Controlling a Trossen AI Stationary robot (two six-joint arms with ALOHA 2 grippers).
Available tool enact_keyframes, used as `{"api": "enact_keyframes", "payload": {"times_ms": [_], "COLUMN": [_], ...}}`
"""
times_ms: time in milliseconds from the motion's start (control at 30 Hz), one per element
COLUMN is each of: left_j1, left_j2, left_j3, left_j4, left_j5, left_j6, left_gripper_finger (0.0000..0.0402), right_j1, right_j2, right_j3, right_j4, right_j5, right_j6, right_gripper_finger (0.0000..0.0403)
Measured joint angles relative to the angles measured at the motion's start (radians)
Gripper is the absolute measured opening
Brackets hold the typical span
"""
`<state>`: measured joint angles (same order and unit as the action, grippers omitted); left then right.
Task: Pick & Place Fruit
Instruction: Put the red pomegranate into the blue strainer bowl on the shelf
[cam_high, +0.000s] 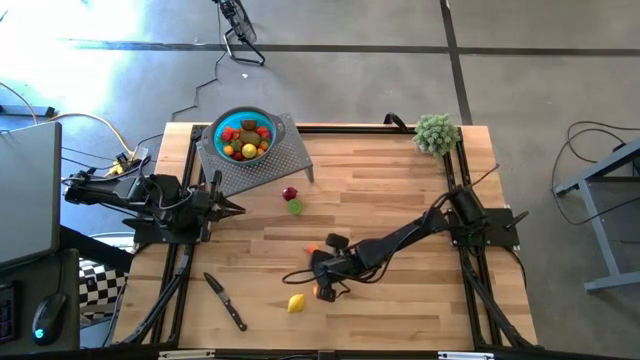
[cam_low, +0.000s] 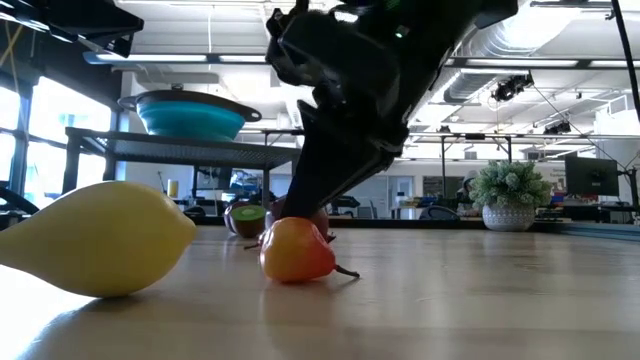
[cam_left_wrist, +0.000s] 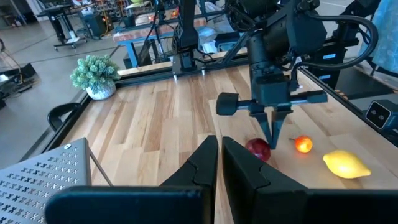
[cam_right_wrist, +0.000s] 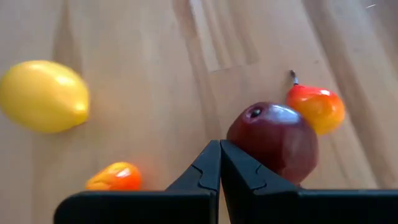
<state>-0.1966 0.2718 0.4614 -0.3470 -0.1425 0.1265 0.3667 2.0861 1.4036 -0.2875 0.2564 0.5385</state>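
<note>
Right gripper, fingers pressed together and empty, hung low-centre in the high view | small dark-red toy apple lay beside its tips | advice: spread the fingers, centre over the apple, then descend | left gripper waited, likewise closed, mid-left.

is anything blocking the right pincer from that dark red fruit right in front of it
Nothing visible does. The right pincer, shut, points at the dark red fruit with only bare wood between. An orange-red pear lies just beyond it.
</note>
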Motion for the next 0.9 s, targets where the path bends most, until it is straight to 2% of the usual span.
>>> {"api": "enact_keyframes", "payload": {"times_ms": [400,900], "left_j1": [0.0,0.0], "left_j2": [0.0,0.0], "left_j3": [0.0,0.0], "left_j4": [0.0,-0.001], "left_j5": [0.0,0.0], "left_j6": [0.0,-0.001], "left_gripper_finger": [0.0019,0.0019], "right_j1": [-0.031,-0.12], "right_j2": [0.0,0.0], "right_j3": [0.0,0.0], "right_j4": [-0.016,-0.052], "right_j5": [0.109,0.112], "right_j6": [-0.012,-0.087], "right_gripper_finger": [0.0003,0.0002]}}
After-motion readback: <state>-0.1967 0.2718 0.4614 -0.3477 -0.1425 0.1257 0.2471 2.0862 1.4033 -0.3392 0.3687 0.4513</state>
